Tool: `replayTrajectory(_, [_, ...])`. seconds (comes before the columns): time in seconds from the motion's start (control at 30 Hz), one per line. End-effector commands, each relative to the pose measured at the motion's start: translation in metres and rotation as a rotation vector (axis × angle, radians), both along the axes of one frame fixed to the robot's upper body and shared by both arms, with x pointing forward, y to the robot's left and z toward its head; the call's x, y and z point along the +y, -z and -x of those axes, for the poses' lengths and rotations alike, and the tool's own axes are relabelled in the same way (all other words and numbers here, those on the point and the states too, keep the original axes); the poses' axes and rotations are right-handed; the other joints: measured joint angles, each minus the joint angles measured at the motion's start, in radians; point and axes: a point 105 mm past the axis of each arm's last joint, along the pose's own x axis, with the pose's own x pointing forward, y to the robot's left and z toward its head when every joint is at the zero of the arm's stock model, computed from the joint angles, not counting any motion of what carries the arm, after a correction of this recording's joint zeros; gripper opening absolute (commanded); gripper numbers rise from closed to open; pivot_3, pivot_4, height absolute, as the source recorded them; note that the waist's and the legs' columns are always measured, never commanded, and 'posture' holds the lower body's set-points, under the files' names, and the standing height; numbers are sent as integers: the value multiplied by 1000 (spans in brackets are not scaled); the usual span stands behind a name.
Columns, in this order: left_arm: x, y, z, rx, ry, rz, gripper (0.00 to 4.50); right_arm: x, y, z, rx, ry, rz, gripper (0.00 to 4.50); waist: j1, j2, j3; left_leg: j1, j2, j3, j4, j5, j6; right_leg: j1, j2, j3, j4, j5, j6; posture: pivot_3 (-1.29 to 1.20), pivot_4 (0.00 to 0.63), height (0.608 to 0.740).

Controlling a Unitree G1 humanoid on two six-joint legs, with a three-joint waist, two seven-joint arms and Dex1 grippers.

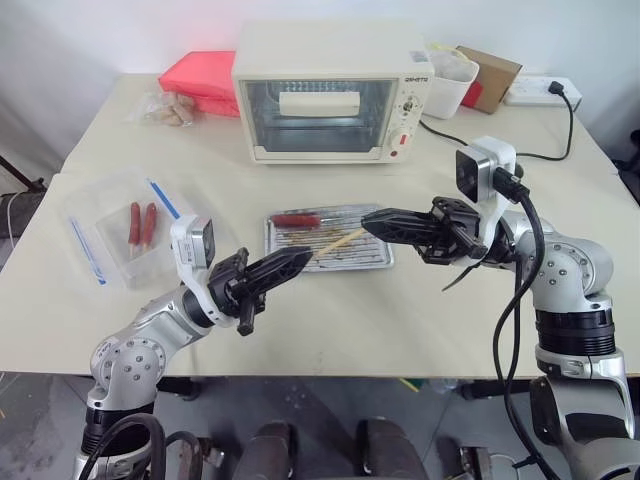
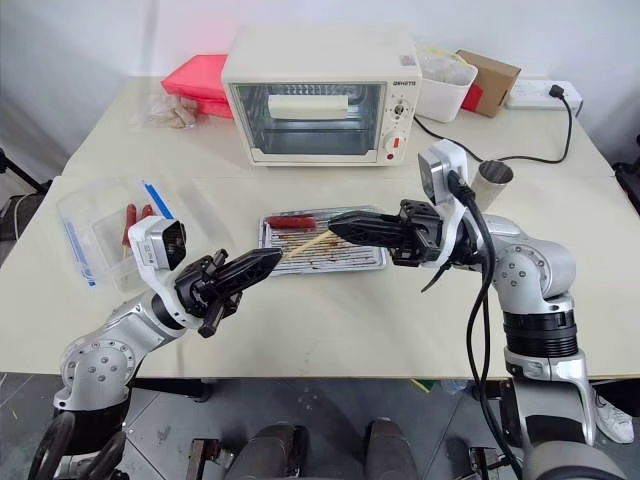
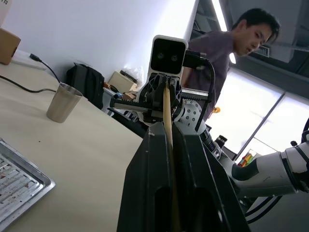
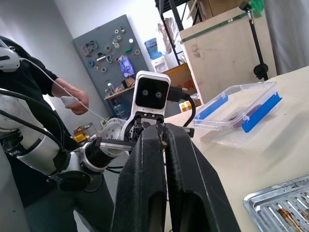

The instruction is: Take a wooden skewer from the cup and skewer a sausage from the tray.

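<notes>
The wooden skewer spans the gap between my two grippers, hanging above the tray. My left gripper is shut on its near end, and in the left wrist view the skewer runs up between the fingers. My right gripper is shut on the far end, pointing left over the tray's right half. The sausage lies at the tray's back left corner. The cup stands on the table behind my right arm, also seen as the cup in the left wrist view.
A toaster oven stands at the back centre, with a red box to its left and a white tub to its right. A clear plastic container holding two sausages lies at left. A person stands nearby.
</notes>
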Motion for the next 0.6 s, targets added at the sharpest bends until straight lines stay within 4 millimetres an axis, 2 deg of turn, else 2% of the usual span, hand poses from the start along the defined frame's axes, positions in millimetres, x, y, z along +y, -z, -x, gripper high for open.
replayTrajectory(0.03, [0, -2, -2, 3, -14, 3, 42, 1, -9, 9, -50, -33, -41, 0, 0, 0, 0, 0, 0, 0, 0, 0, 0, 0, 0, 0, 0, 0, 0, 0, 150, 740])
replayTrajectory(0.23, [1, -5, -5, 10, -27, 13, 42, 1, -7, 8, 5, -29, -22, 0, 1, 0, 0, 0, 0, 0, 0, 0, 0, 0, 0, 0, 0, 0, 0, 0, 150, 740])
replayTrajectory(0.4, [4, -5, -5, 15, -28, 10, 0, 0, -6, 8, 16, -21, -7, 1331, 0, 0, 0, 0, 0, 0, 0, 0, 0, 0, 0, 0, 0, 0, 0, 0, 150, 740])
replayTrajectory(0.6, [12, -2, -4, 29, -52, 0, 0, -7, -7, 7, -17, -11, 3, 3457, 0, 0, 0, 0, 0, 0, 0, 0, 0, 0, 0, 0, 0, 0, 0, 0, 150, 740])
